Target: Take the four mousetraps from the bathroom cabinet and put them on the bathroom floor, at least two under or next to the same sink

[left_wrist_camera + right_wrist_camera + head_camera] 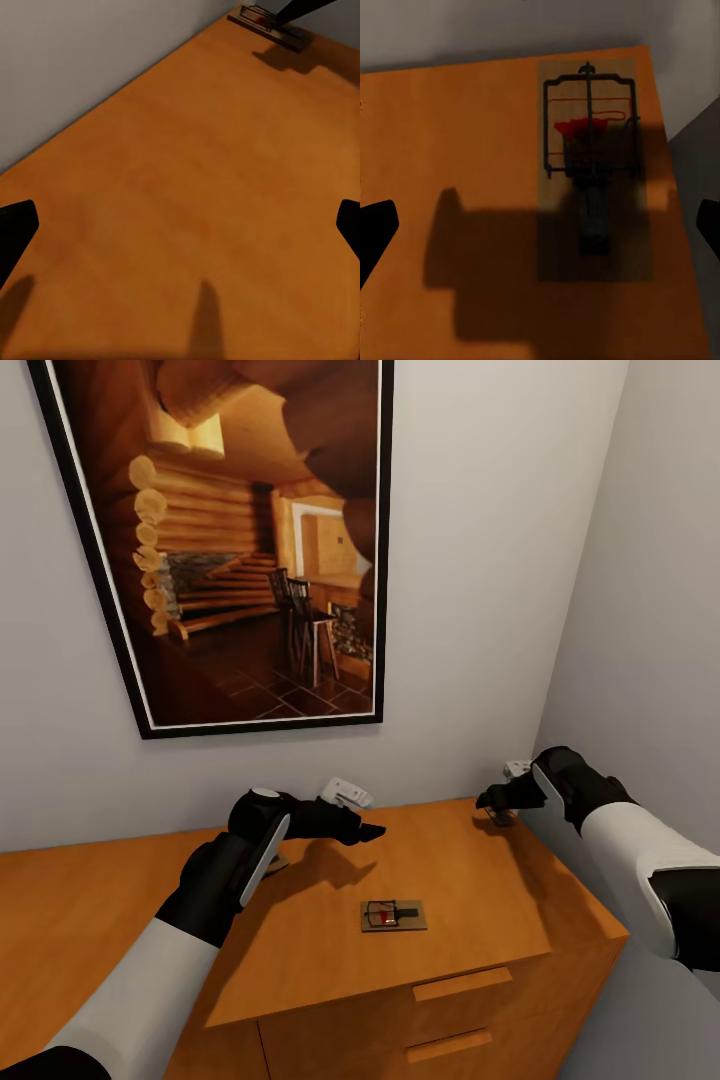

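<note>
Three mousetraps lie on the flat top of the orange-brown cabinet (300,950). One mousetrap (393,915) lies near the front edge, a tan board with dark wire and a red mark. Another mousetrap (499,817) (592,169) (270,25) lies at the far right corner by the wall. My right gripper (492,800) (541,225) hovers open just above it, apart from it, casting a shadow over the board. My left gripper (362,830) (180,225) hangs open over the middle of the cabinet top, behind and left of the front trap.
A large framed picture (240,540) of a log cabin hangs on the wall behind the cabinet. Small white fittings (345,792) (517,768) sit on my grippers just above the cabinet top. A grey side wall (650,610) closes off the right. Drawer pulls (462,983) show below the front edge.
</note>
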You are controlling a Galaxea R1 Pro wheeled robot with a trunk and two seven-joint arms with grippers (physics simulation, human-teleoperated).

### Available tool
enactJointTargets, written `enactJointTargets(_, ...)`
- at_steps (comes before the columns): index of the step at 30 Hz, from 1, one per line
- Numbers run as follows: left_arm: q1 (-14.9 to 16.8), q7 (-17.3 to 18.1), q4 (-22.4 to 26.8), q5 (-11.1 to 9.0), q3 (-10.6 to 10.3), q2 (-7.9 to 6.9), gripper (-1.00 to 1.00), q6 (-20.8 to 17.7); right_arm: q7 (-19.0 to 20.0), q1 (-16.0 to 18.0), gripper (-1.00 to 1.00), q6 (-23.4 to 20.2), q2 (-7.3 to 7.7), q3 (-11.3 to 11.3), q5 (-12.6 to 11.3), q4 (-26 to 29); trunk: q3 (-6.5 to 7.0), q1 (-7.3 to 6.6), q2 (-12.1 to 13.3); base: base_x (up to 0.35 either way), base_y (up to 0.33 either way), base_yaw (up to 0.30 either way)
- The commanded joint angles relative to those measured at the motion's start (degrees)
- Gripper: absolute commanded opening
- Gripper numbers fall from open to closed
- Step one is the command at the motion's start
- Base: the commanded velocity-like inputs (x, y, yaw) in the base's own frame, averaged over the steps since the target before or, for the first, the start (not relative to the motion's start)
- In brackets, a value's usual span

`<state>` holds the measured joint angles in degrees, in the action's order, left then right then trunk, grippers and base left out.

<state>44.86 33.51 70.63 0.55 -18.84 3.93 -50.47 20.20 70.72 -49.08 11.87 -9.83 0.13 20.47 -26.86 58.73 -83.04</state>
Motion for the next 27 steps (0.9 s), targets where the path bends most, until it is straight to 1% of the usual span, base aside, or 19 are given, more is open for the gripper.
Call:
enactJointTargets(1, 0.0, 0.2, 0.0, 0.1, 0.0, 0.02, 1.0, -0.3, 0.2, 0.0, 1.0, -0.2, 0.07, -0.3, 0.0, 0.1, -0.07, 0.0, 0.0, 0.0, 0.0, 0.0)
enactJointTargets(11, 0.0, 0.2, 0.0, 0.1, 0.0, 0.02, 1.0, -0.3, 0.4, 0.0, 1.0, -0.1, 0.08, -0.3, -0.4, 0.1, -0.07, 0.0, 0.0, 0.0, 0.0, 0.0)
enactJointTargets(21, 0.0, 0.2, 0.0, 0.1, 0.0, 0.02, 1.0, -0.3, 2.5, 0.0, 1.0, -0.1, 0.08, -0.2, -0.3, 0.1, -0.07, 0.0, 0.0, 0.0, 0.0, 0.0)
enactJointTargets(27, 0.0, 0.2, 0.0, 0.1, 0.0, 0.04, 1.0, -0.3, 3.0, 0.0, 1.0, -0.1, 0.08, -0.2, 0.0, 0.1, -0.07, 0.0, 0.0, 0.006, -0.011, 0.0)
